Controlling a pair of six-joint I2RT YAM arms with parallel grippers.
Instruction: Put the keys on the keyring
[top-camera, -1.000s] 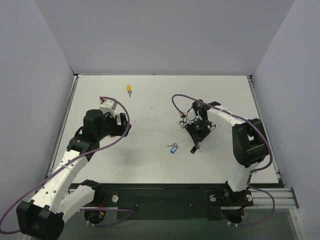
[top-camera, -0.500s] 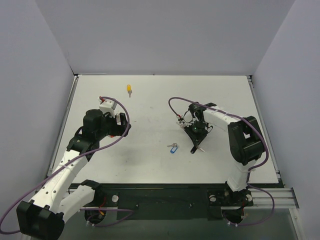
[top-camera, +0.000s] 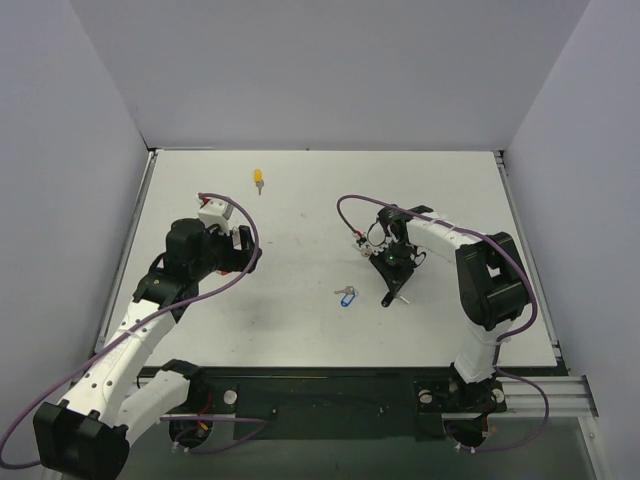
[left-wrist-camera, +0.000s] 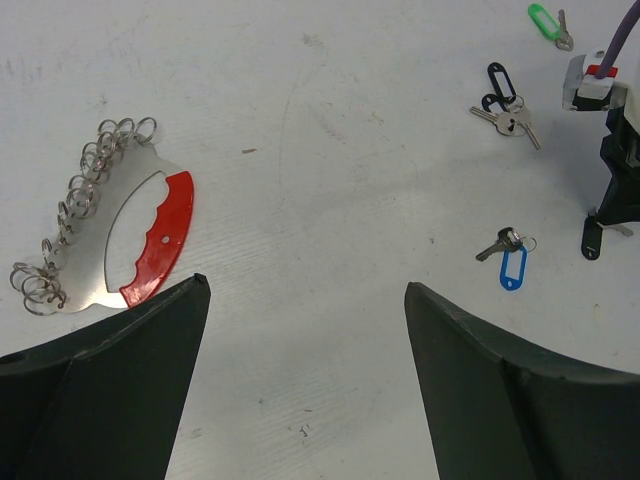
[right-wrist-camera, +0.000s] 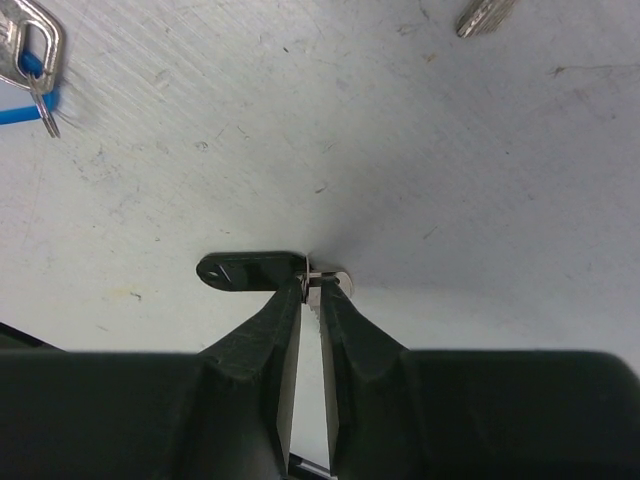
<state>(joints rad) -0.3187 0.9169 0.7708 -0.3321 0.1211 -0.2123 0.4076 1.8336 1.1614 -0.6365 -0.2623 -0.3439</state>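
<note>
Top external view: two white-and-black arms are seen over a white table (top-camera: 300, 200), the left one above its left half, the right one bent down near its middle.

Left wrist view: the left gripper (left-wrist-camera: 305, 290) is held wide open, and only bare table surface is seen between its dark fingers. The keyring (left-wrist-camera: 130, 240), a flat silver metal plate with a bright red arc section and a row of small silver wire rings along its outer edge, is found lying flat on the table just beyond the left finger, apart from it.

Right wrist view: the right gripper (right-wrist-camera: 312, 285) is down at the table surface. Its fingers are clenched to a narrow slit on the metal end of a silver key with a black oval plastic tag (right-wrist-camera: 250, 270). The tag lies flat and projects to the left of the fingertips.

A silver key with a blue plastic tag (top-camera: 347, 295) is noted near that grasp, apart from it. A pair of silver keys on black plastic tags (left-wrist-camera: 505, 100) and a silver key with a green plastic tag (left-wrist-camera: 545, 18) are seen farther out on the table. A key with a yellow plastic tag (top-camera: 258, 178) is located near the far edge, well apart from both arms.
</note>
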